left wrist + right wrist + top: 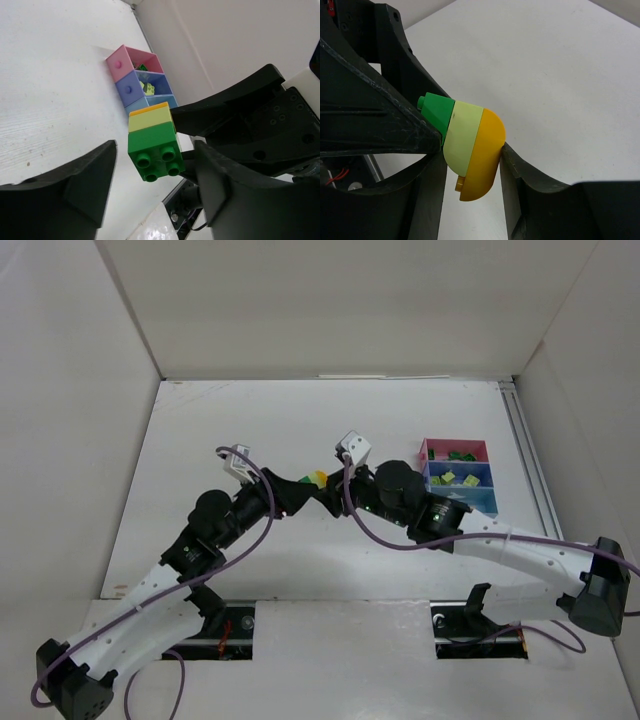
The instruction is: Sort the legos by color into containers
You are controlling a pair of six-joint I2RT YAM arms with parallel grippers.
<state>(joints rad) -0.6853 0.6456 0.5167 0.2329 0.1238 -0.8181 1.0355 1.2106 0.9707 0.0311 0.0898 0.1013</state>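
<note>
A lego clump (312,480) of a green, a pale yellow-green and an orange brick hangs above the table between both grippers. My right gripper (472,160) is shut on its orange and pale end (480,150). My left gripper (155,152) is open, its fingers on either side of the green brick (154,150) with small gaps. The joined containers stand at the right: the pink tray (482,447) holds green legos (460,454), the dark blue tray (486,472) holds yellow-green legos (448,478), and the light blue tray (480,502) is partly hidden by my right arm.
White walls enclose the table on the left, back and right. A metal rail (528,460) runs along the right edge just beyond the trays. Both arms cross the middle of the table.
</note>
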